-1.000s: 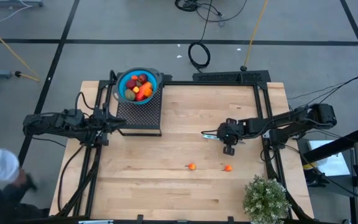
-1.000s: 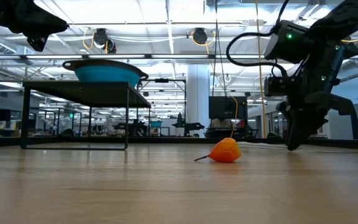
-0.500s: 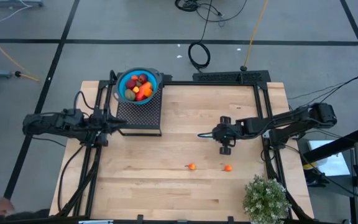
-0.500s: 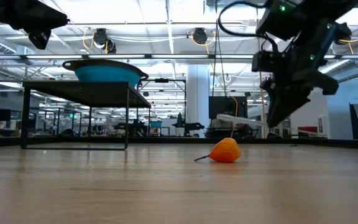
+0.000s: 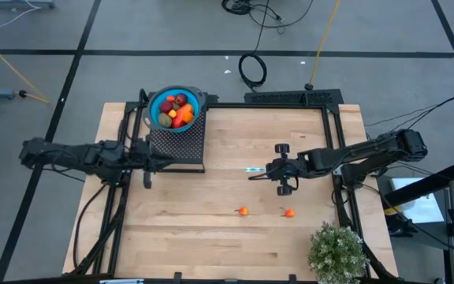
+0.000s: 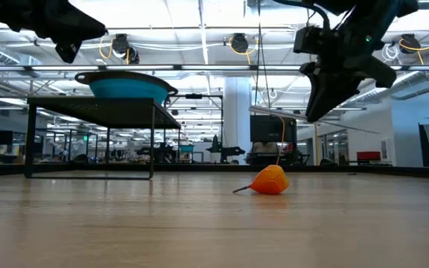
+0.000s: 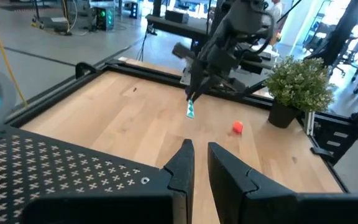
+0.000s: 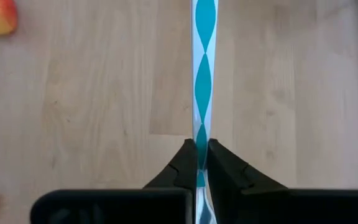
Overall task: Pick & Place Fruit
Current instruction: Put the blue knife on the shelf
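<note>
A blue bowl [image 5: 173, 108] full of fruit stands on a black perforated rack [image 5: 178, 143] at the table's far left. Two small orange fruits [image 5: 243, 211] [image 5: 289, 212] lie on the bare wood toward the near right; the low view shows one of them [image 6: 271, 180] resting on the table. My right gripper [image 5: 269, 169] hangs over the table's middle right, shut on a thin teal-and-white utensil [image 5: 254, 169]. My left gripper [image 7: 195, 163] is shut on nothing and hovers by the rack's near edge [image 5: 166, 161]. My right gripper pinches the utensil's handle [image 8: 201, 144] between its two fingers, near one end. The fingers slant down toward the table's left and cross the utensil. Its long free part [image 7: 190, 111] sticks out past the fingertips, lifted clear of the table.
A bushy potted plant [image 5: 337, 252] stands at the near right corner. Black frame rails [image 5: 290, 99] run along the table's far and side edges. Open wood lies between the rack and the two orange fruits.
My right gripper has risen from just above the table, shifted a little toward the table's left and rolled, carrying the utensil up with it. My left gripper has moved toward the table's right, along the rack's near edge.
</note>
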You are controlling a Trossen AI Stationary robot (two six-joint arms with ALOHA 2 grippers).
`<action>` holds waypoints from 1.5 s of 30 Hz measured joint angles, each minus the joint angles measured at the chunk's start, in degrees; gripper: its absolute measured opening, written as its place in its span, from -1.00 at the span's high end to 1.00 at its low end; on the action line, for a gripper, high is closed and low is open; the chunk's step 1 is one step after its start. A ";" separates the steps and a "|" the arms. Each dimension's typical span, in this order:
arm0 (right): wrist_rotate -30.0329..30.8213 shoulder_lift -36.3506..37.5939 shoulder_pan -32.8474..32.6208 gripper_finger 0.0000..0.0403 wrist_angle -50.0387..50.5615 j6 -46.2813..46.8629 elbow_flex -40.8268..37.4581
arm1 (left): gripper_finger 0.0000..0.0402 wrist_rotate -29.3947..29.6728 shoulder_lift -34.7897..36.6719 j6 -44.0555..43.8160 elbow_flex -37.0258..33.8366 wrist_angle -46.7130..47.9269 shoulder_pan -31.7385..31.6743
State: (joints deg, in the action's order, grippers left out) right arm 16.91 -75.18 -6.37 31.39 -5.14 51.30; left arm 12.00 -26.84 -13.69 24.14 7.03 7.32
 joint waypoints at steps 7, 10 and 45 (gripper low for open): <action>5.95 0.00 -2.36 0.95 2.20 -4.18 1.91 | 0.79 0.00 -6.46 -0.62 0.00 -6.40 0.98; 7.81 0.03 -3.20 0.95 1.80 -6.81 3.05 | 0.79 0.05 -9.06 -0.96 0.00 -9.98 2.19; 19.64 -4.33 -13.57 0.95 -10.25 -28.84 5.53 | 0.75 7.55 -51.10 1.99 30.27 -11.76 8.36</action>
State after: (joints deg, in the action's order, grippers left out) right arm 36.55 -79.51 -19.94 21.14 -33.98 56.84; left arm 19.55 -77.94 -11.70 54.41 -4.73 15.68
